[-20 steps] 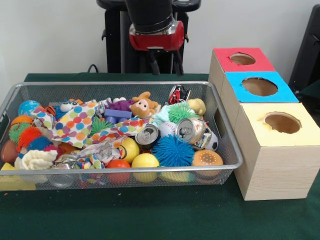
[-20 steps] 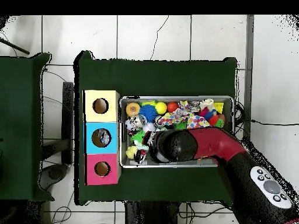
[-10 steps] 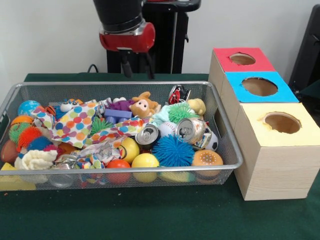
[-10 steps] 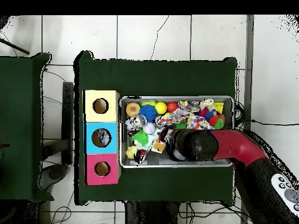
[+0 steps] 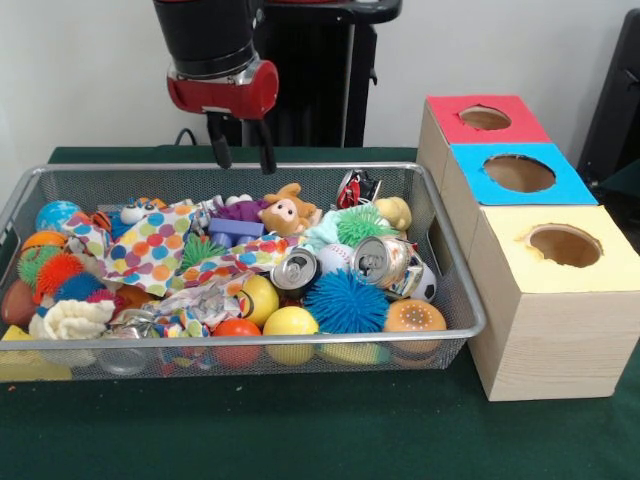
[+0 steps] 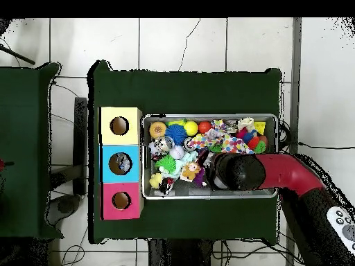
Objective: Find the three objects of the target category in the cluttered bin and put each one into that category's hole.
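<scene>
My gripper [image 5: 241, 154] hangs open and empty above the back edge of the wire mesh bin [image 5: 452, 255], just left of a plush monkey [image 5: 288, 210]. Crushed silver cans lie in the bin: one [image 5: 295, 268] at the middle, one [image 5: 383, 260] to its right, one [image 5: 355, 187] at the back. Balls sit along the front: two yellow [image 5: 290, 322], a blue spiky one [image 5: 345, 302], an orange one [image 5: 414, 318]. Right of the bin stand the red box [image 5: 450, 125], blue box [image 5: 572, 186] and yellow box [image 5: 540, 330], each with a round hole on top. In the overhead view the arm [image 6: 236, 172] hides the gripper.
A polka-dot cloth [image 5: 150, 248] covers the bin's left middle, with fuzzy orange and green toys [image 5: 50, 270] and a white plush [image 5: 70, 318] beside it. A green spiky toy lies near the back can. Something pale shows inside the blue box's hole [image 6: 123, 163].
The gripper has travelled left along the back of the bin in the front view, from above the back can to beside the monkey. It stayed open and empty. Bin contents look unmoved.
</scene>
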Action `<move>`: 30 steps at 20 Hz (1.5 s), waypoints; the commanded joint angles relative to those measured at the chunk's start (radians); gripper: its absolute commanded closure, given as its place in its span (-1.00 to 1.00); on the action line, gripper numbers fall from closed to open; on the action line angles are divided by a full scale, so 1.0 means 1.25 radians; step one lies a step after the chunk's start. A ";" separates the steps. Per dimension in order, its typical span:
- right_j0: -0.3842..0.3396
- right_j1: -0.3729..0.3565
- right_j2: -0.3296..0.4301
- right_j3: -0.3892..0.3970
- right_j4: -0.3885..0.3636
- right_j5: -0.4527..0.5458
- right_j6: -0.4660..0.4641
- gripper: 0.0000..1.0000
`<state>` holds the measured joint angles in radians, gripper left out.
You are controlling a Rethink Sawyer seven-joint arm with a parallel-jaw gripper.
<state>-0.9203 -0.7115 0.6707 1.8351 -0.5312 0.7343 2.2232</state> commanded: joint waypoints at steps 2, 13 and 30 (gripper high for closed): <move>0.006 0.043 -0.047 -0.038 -0.107 0.044 -0.164 -1.00; -0.020 0.059 -0.060 -0.039 -0.164 0.035 -0.169 -1.00; -0.041 -0.004 -0.048 0.003 -0.145 0.073 -0.155 -1.00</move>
<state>-0.9816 -0.7107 0.6372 1.8317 -0.6774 0.7343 2.2232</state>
